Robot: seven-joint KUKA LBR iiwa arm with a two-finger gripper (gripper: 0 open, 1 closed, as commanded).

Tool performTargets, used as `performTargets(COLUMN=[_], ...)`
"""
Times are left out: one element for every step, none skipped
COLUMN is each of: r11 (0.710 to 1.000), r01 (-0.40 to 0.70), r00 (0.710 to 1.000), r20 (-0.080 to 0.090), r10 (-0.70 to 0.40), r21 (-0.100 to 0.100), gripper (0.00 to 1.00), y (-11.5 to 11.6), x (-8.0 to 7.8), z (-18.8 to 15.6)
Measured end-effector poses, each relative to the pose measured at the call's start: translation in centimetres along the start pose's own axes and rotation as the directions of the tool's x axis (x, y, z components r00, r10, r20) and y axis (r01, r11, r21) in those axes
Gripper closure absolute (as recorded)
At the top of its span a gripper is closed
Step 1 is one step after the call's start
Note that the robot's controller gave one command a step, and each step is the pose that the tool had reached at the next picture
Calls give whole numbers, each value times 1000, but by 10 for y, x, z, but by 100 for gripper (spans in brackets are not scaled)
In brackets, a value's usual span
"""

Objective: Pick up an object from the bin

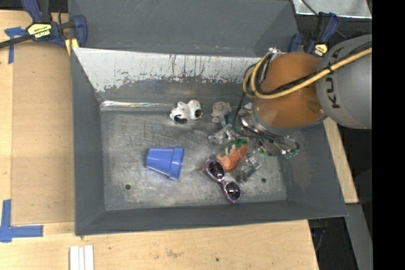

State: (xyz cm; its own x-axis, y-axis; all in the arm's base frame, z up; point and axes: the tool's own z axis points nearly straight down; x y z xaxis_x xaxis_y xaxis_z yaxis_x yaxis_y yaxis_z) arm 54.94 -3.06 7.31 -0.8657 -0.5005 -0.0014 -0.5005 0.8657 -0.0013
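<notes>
Position: my gripper is low in the right half of the bin, below the orange wrist cover. It sits in a small cluster of loose things near the right wall.

Gripper state: I cannot tell whether it is spread or pressed together. The wrist cover and the clutter around the tip hide this. I see nothing that is clearly pinched.

Nearest things, 2 noted:
- A small orange piece lies just beside the tip, toward the near-left. It appears to touch or nearly touch the tip. Its long axis looks to run diagonally, from upper right to lower left, though its outline is partly mixed with pale bits around it.
- A pair of purple sunglasses lies just beyond the orange piece, nearer the front wall. Its long axis runs from upper left to lower right.

Judgement: the orange piece is the likeliest candidate, since it lies closest. The coming move turns on a short offset down and to the left from the tip. The sunglasses crowd it on the near side and could be caught with it.

Well apart, 3 things: a blue cup on its side at floor centre, a white-and-black toy and a small grey figure near the back wall.
</notes>
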Motion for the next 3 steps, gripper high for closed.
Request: performTargets(r11=[999,1000,1000], r01=[-33,-4,-1], r00=[999,1000,1000], r20=[5,15,14], r10=[33,4,1], r21=[1,4,3], gripper=[0,100,100], y=[2,0,0], x=[1,-5,-5], z=[-1,-5,-5])
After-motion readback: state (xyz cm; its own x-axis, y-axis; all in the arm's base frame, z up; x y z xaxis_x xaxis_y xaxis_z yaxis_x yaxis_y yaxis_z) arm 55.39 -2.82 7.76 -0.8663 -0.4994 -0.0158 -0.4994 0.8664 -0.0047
